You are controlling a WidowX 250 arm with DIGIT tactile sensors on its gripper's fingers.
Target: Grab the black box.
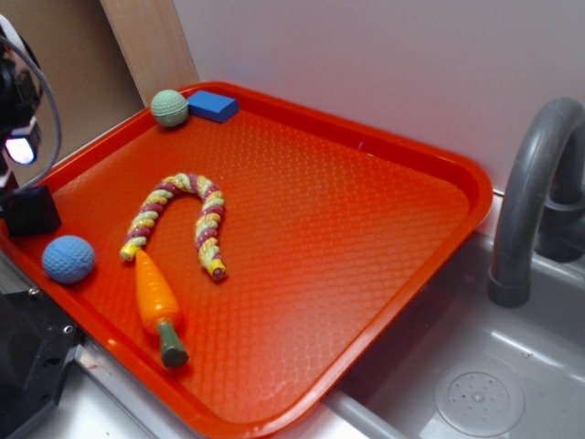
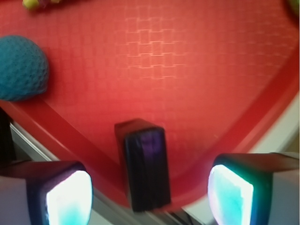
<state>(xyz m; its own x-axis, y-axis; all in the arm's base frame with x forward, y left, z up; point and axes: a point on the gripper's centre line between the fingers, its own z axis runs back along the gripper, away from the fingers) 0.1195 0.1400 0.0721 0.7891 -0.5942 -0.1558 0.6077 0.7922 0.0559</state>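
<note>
The black box sat on the red tray's rim at its 9 o'clock edge, with the blue ball just beside it toward 5 o'clock. In the wrist view the box stood upright between the two lit fingertips, neither touching it; the jaws were apart. The gripper hovered above it. A rope toy and a carrot lay mid-tray.
</note>
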